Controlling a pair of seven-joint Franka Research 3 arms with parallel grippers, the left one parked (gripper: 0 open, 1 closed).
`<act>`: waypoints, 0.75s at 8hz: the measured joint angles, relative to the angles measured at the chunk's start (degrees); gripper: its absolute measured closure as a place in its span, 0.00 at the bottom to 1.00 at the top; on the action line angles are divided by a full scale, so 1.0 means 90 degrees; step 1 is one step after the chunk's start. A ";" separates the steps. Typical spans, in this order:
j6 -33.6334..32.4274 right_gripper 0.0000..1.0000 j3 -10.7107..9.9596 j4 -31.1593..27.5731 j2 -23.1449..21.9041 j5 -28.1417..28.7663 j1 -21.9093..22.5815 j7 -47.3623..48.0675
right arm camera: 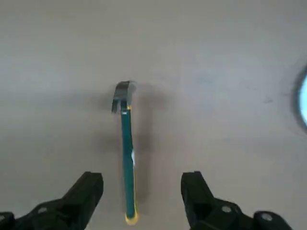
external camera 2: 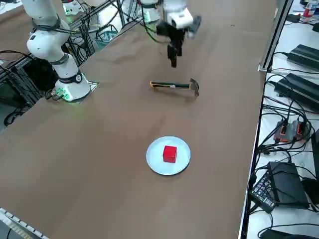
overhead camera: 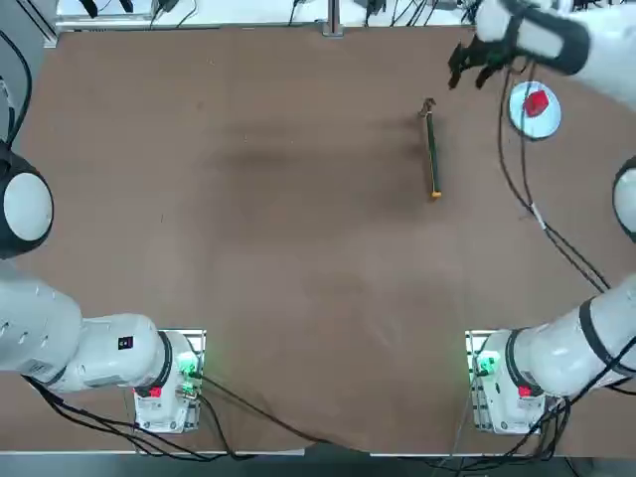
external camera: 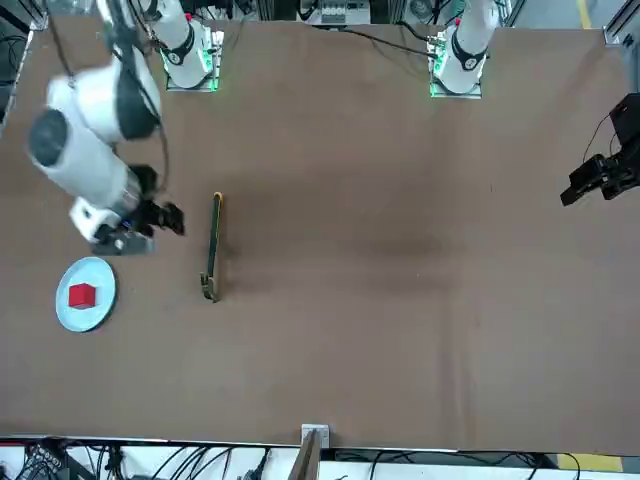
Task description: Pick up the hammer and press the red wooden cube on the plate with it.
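The hammer (overhead camera: 431,149) lies flat on the brown table, its dark head (overhead camera: 428,104) toward the far edge and its orange tip (overhead camera: 435,195) toward the arm bases. In the wrist view the hammer (right arm camera: 126,153) lies below and between my two fingers. My right gripper (overhead camera: 467,65) hangs open and empty above the table, near the hammer's head end and not touching it. It also shows as the gripper (external camera 2: 173,55) in the side view and as the gripper (right arm camera: 142,191) in the wrist view. The red wooden cube (overhead camera: 537,102) sits on the plate (overhead camera: 525,121) right of the hammer. In the side view, the cube (external camera 2: 170,153) rests centred on the plate (external camera 2: 157,162).
The table's far edge (overhead camera: 328,30) runs close behind the gripper, with cables beyond it. A cable (overhead camera: 537,214) from the right arm trails over the table beside the plate. The right arm's base (overhead camera: 502,383) stands at the near edge.
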 joint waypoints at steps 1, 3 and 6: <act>0.0542 0.00 0.0002 -0.0206 0.0218 0.0000 0.0140 0.0328; 0.1544 0.00 0.0003 -0.0412 0.0703 0.0000 0.0359 0.0852; 0.2753 0.00 0.0003 -0.0660 0.1360 0.0000 0.0524 0.1215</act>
